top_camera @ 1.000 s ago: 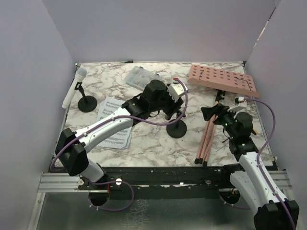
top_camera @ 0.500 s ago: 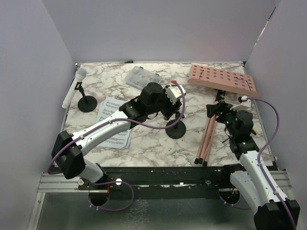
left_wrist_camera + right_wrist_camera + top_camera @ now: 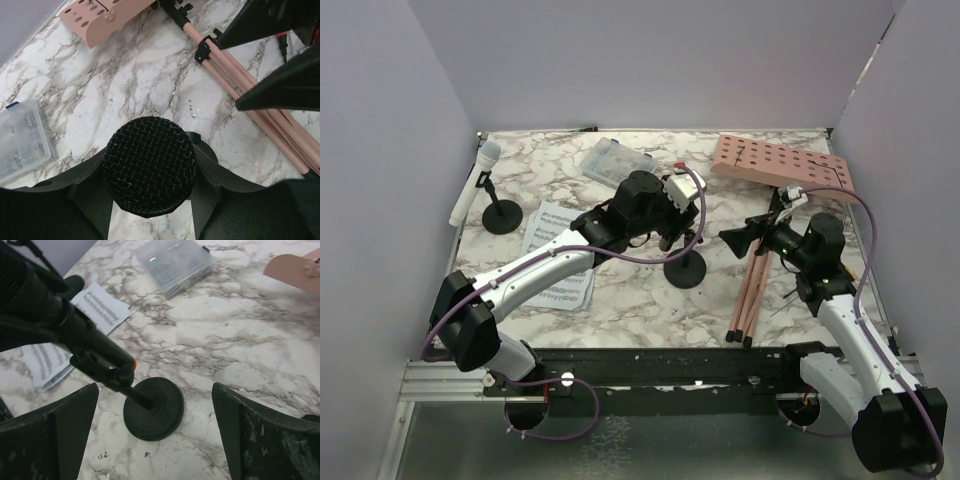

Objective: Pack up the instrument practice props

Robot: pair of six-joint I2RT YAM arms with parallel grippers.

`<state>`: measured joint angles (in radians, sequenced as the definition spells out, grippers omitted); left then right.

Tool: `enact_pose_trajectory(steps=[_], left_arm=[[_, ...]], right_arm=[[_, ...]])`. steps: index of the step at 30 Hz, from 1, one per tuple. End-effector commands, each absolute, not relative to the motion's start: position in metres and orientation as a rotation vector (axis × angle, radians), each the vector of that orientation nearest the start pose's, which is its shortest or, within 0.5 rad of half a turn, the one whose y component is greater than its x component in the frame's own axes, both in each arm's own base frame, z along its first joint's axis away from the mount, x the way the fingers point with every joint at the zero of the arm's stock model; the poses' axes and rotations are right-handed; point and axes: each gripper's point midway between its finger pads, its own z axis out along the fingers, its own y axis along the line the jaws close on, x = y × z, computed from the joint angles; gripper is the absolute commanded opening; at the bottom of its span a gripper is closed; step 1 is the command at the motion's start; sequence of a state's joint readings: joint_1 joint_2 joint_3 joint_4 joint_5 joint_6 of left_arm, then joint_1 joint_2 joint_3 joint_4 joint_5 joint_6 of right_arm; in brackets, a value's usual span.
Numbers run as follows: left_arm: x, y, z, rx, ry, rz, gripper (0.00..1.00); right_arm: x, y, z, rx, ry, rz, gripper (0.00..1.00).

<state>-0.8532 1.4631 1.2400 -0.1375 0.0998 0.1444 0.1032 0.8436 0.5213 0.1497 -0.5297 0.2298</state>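
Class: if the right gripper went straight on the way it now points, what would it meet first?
Probably the black mic holder: its round base and stem lie centred ahead of the open right gripper in the wrist view, nothing in between. Depth is unclear, so the table beside it could come first.

This is looking like a robot test bench in a lab rather than a lived-in room. Plain pale walls [image 3: 380, 150] are boxing in a marble-patterned table [image 3: 640, 310] on the left, far and right sides. A bare metal frame [image 3: 425, 380] is running along the near edge, two robot arms [image 3: 530, 272] are sitting bolted there side by side, and purple cables [image 3: 560, 436] are looping loosely around them.
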Motion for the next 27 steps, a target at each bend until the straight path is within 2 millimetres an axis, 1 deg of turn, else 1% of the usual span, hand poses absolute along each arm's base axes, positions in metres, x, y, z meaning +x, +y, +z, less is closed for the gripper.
enact_pose_trajectory(steps=[1, 5, 9, 12, 14, 16, 21, 24, 27], left_arm=[[0.307, -0.367, 0.302, 0.892, 1.596, -0.605, 0.47], [0.309, -0.372, 0.305, 0.874, 1.602, -0.626, 0.53], [0.308, -0.376, 0.313, 0.857, 1.596, -0.656, 0.58], [0.307, -0.378, 0.32, 0.834, 1.595, -0.681, 0.61], [0.306, -0.378, 0.323, 0.825, 1.593, -0.693, 0.65], [0.305, -0.374, 0.329, 0.805, 1.59, -0.696, 0.7], [0.305, -0.364, 0.343, 0.727, 1.596, -0.694, 0.78], [0.308, -0.356, 0.351, 0.698, 1.6, -0.692, 0.79], [0.313, -0.343, 0.354, 0.652, 1.631, -0.696, 0.8]], right_arm=[[0.276, 0.158, 0.229, -0.545, 1.663, 0.858, 0.99], [0.274, 0.169, 0.232, -0.651, 1.633, 0.892, 0.94], [0.274, 0.181, 0.233, -0.705, 1.61, 0.922, 0.87], [0.274, 0.194, 0.232, -0.753, 1.589, 0.927, 0.84], [0.276, 0.2, 0.233, -0.77, 1.574, 0.917, 0.81], [0.278, 0.206, 0.233, -0.781, 1.561, 0.904, 0.78], [0.283, 0.221, 0.229, -0.808, 1.55, 0.865, 0.77], [0.287, 0.227, 0.223, -0.835, 1.549, 0.848, 0.77], [0.292, 0.231, 0.215, -0.841, 1.56, 0.826, 0.77]])
